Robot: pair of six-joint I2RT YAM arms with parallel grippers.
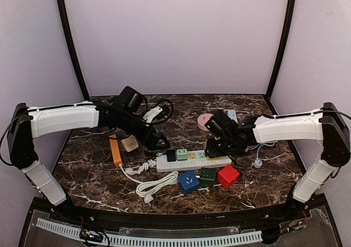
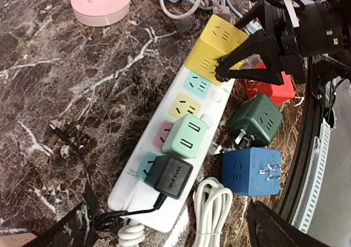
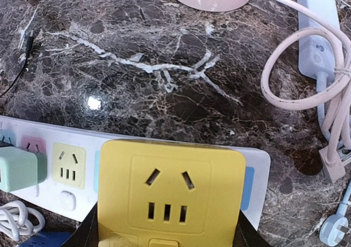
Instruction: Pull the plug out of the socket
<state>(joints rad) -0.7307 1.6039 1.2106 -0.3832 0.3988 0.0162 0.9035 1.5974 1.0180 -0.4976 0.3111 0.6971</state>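
yellow plug cube (image 3: 171,195) seated on right end of white power strip (image 2: 131,192) | right gripper (image 1: 211,147) nearer, fingers astride cube, contact unclear | left gripper (image 1: 163,141) spread wide, empty | pull straight up

Five cube adapters (image 2: 219,46), three power strips (image 2: 131,187), one black plug (image 2: 169,175).

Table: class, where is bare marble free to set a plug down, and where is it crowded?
Free: front right, beyond red cube; far middle, between left arm and pink disc. Crowded: strip with yellow cube, loose cubes and cord in front.
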